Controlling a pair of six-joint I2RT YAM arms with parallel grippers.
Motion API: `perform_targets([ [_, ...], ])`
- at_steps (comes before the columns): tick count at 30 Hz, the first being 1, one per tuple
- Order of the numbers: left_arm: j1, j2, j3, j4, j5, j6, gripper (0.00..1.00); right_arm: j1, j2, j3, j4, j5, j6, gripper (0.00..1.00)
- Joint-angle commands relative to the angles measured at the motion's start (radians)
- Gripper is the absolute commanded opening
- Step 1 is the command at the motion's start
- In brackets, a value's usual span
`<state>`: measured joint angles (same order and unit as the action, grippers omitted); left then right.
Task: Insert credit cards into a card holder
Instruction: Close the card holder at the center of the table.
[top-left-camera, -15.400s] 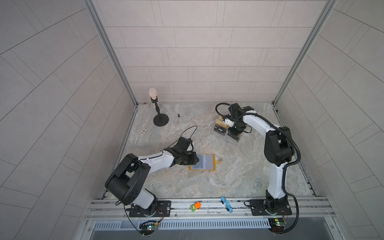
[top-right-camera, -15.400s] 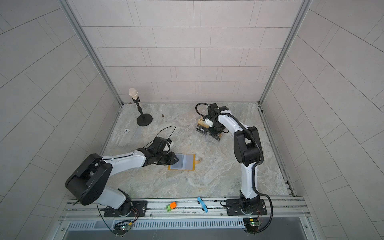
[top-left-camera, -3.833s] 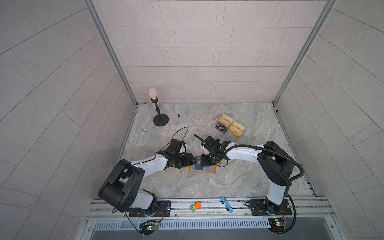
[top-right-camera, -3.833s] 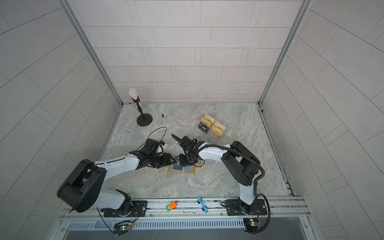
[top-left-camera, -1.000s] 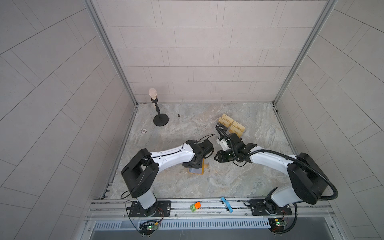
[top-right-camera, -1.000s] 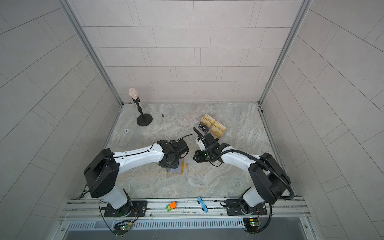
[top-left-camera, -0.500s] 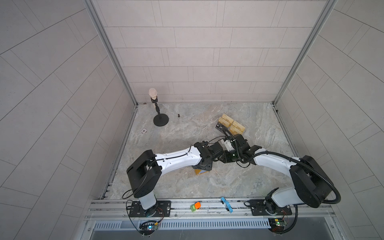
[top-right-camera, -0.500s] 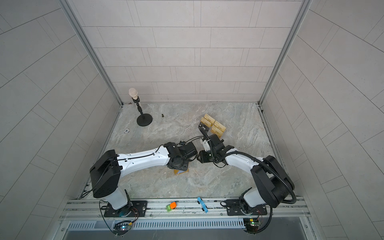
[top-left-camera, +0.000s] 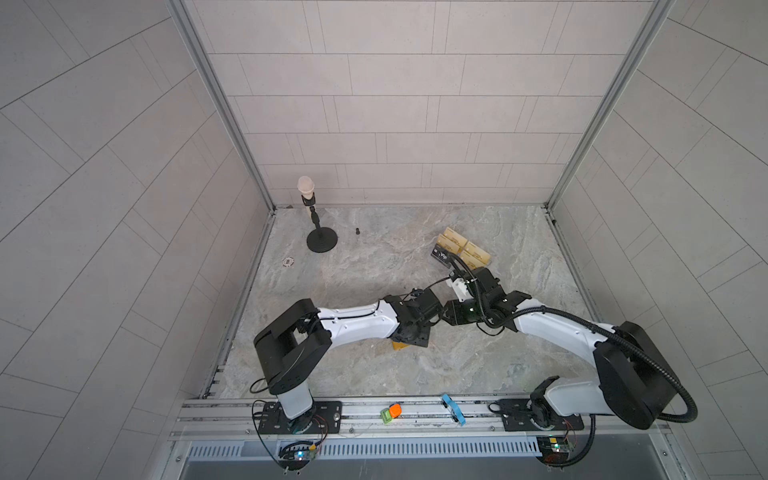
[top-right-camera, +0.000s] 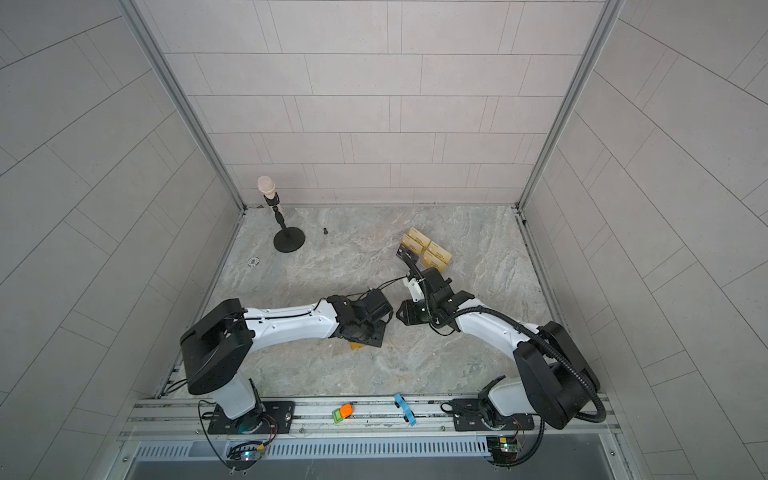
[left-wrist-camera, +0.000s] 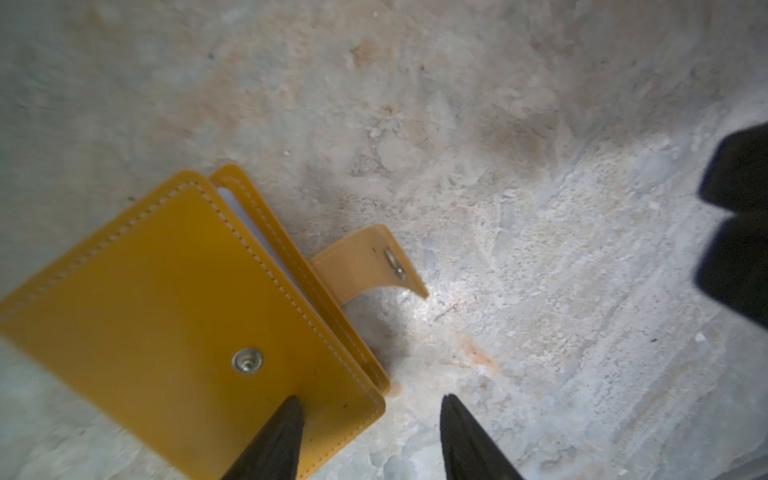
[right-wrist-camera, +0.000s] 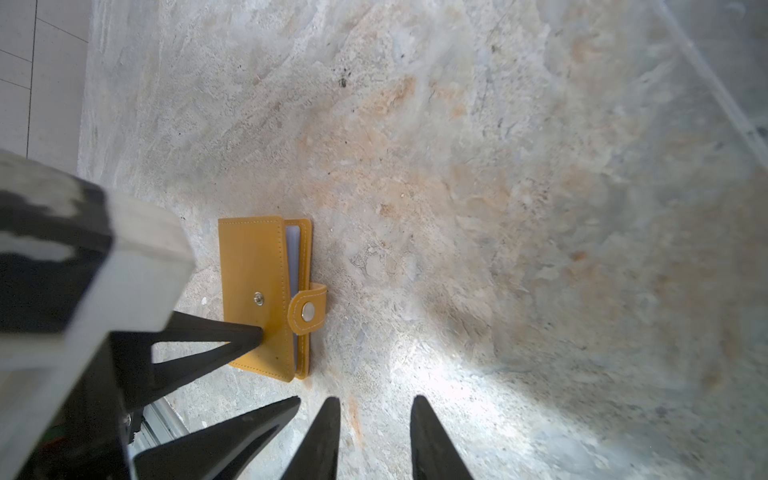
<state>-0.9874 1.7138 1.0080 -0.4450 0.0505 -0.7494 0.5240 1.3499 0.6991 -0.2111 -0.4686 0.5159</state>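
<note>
Card holder cover sits under one finger of the left gripper, near a corner; whether the tip presses or only hovers I cannot tell. The jaws stand moderately apart with nothing between them, and the second finger is over bare table. The card holder lies folded shut on the table. Its snap tab is unfastened and curls clear of the stud, and greyish-blue sleeves show between the covers. In both top views it lies just 6 o'clock of the table's middle, mostly hidden beneath the left wrist. At 3 o'clock of that wrist, the right gripper hangs above the table, narrowly parted and empty. Well beyond, at 1 o'clock, a black Vip credit card stands beside gold cards. A microphone stand is at 11 o'clock.
</note>
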Motion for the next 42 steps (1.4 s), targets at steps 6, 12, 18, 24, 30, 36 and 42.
perform_targets([
  [6,0.053,-0.123,-0.144,0.226,0.166,0.098,0.56,0.053,-0.119,0.011,-0.06,0.037,0.037,0.3],
  [12,0.107,-0.285,-0.214,0.236,0.188,0.125,0.59,0.091,-0.125,0.053,-0.087,0.051,0.04,0.3],
  [18,0.24,-0.415,-0.331,0.288,0.238,0.098,0.61,0.18,-0.06,0.128,-0.07,0.104,0.029,0.28],
  [24,0.33,-0.45,-0.39,0.312,0.166,0.047,0.49,0.223,0.034,0.245,-0.081,0.098,0.016,0.28],
  [30,0.34,-0.357,-0.377,0.372,0.209,0.046,0.34,0.296,0.13,0.302,-0.072,0.087,0.005,0.23],
  [36,0.339,-0.261,-0.322,0.383,0.25,0.078,0.29,0.304,0.161,0.253,-0.009,0.057,0.026,0.19],
  [42,0.324,-0.201,-0.275,0.328,0.233,0.121,0.29,0.312,0.195,0.205,0.045,0.075,0.032,0.19],
])
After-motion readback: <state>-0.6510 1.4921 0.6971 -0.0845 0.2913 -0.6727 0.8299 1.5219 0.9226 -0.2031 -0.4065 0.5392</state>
